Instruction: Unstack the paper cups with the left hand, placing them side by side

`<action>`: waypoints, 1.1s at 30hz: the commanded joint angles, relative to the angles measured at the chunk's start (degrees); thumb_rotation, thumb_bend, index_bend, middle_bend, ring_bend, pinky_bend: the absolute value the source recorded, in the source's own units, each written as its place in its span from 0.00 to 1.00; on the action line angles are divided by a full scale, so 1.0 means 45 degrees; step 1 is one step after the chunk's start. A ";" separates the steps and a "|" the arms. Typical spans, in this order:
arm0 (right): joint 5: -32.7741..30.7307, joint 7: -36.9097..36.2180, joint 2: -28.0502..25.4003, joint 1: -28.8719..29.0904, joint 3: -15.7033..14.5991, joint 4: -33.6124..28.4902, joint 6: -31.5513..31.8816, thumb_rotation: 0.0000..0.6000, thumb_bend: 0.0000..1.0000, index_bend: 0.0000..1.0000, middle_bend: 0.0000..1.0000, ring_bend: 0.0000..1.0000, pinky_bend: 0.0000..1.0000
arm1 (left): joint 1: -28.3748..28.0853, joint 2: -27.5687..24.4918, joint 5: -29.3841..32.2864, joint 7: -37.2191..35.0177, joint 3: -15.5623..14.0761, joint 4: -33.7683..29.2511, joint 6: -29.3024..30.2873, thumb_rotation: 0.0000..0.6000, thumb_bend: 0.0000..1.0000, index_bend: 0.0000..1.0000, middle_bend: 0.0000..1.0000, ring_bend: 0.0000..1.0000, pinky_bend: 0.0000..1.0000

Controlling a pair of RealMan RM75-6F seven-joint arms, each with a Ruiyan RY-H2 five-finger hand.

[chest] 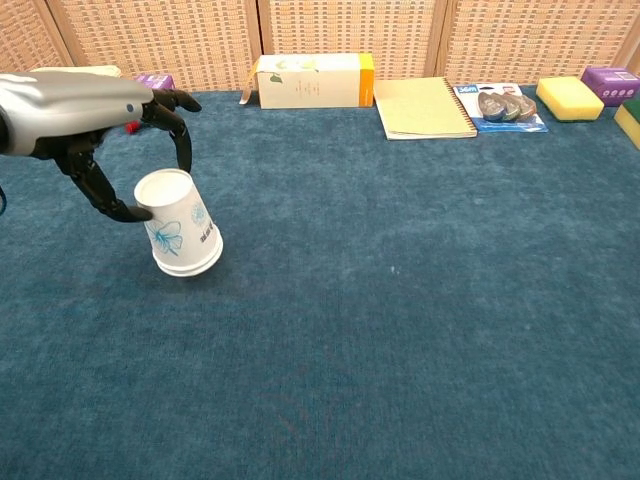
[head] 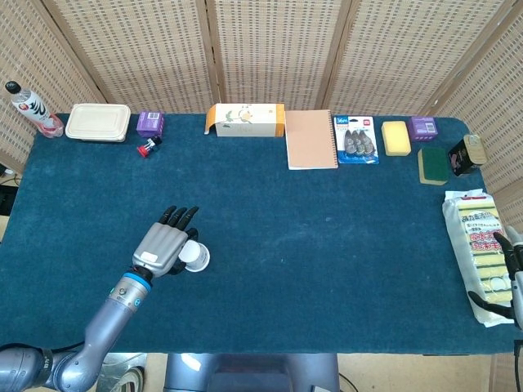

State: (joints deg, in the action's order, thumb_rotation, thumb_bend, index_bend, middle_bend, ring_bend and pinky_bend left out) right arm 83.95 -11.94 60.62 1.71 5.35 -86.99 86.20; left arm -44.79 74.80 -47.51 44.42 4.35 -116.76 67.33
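Observation:
An upside-down stack of white paper cups [chest: 182,232] with a blue flower print sits tilted at the left of the blue table; in the head view the cup stack [head: 196,256] shows from above. My left hand [chest: 95,120] pinches its upturned base between thumb and fingers, and the stack looks raised slightly off the cloth. From above, the left hand [head: 163,247] covers the stack's left side. My right hand [head: 513,273] shows only in part at the right edge, beside a sponge pack, and its grip is unclear.
Along the far edge stand a bottle [head: 29,107], a lidded food box [head: 98,122], a purple box [head: 149,122], a long carton [head: 245,119], a notebook [head: 310,139], a blister pack [head: 356,139] and sponges [head: 396,137]. A sponge pack [head: 479,245] lies at the right edge.

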 commanded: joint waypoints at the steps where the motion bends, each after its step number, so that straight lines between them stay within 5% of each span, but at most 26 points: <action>1: 0.0000 0.0039 0.0004 -0.0003 -0.0005 -0.0011 0.0004 1.00 0.02 0.03 0.00 0.00 0.00 | 0.0129 -0.0239 -0.0275 -0.0460 0.0114 -0.0189 0.0104 1.00 0.24 0.38 0.00 0.00 0.00; 14: -0.0056 0.0203 0.0024 0.0030 0.0001 -0.0066 -0.0074 1.00 0.02 0.03 0.00 0.00 0.00 | 0.0108 -0.0977 -0.0907 -0.1813 -0.0286 0.0021 -0.1427 1.00 0.26 0.38 0.00 0.00 0.00; 22: -0.0108 0.0163 0.0019 0.0023 0.0026 -0.0050 -0.0074 1.00 0.02 0.03 0.00 0.00 0.00 | 0.0352 -0.1419 -0.1266 -0.2688 0.0149 -0.0169 -0.0951 1.00 0.27 0.38 0.00 0.00 0.00; 33: -0.0088 0.0276 0.0035 0.0032 0.0000 -0.0124 -0.0099 1.00 0.02 0.03 0.00 0.00 0.00 | 0.1250 -0.3536 -0.2766 -0.4397 0.0195 -0.1076 -0.0632 1.00 0.27 0.38 0.00 0.00 0.00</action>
State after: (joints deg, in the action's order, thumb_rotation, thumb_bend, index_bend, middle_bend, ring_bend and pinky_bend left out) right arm 83.56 -10.71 60.78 1.85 5.35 -87.54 85.76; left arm -40.19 60.49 -58.49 26.11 5.43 -120.91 64.31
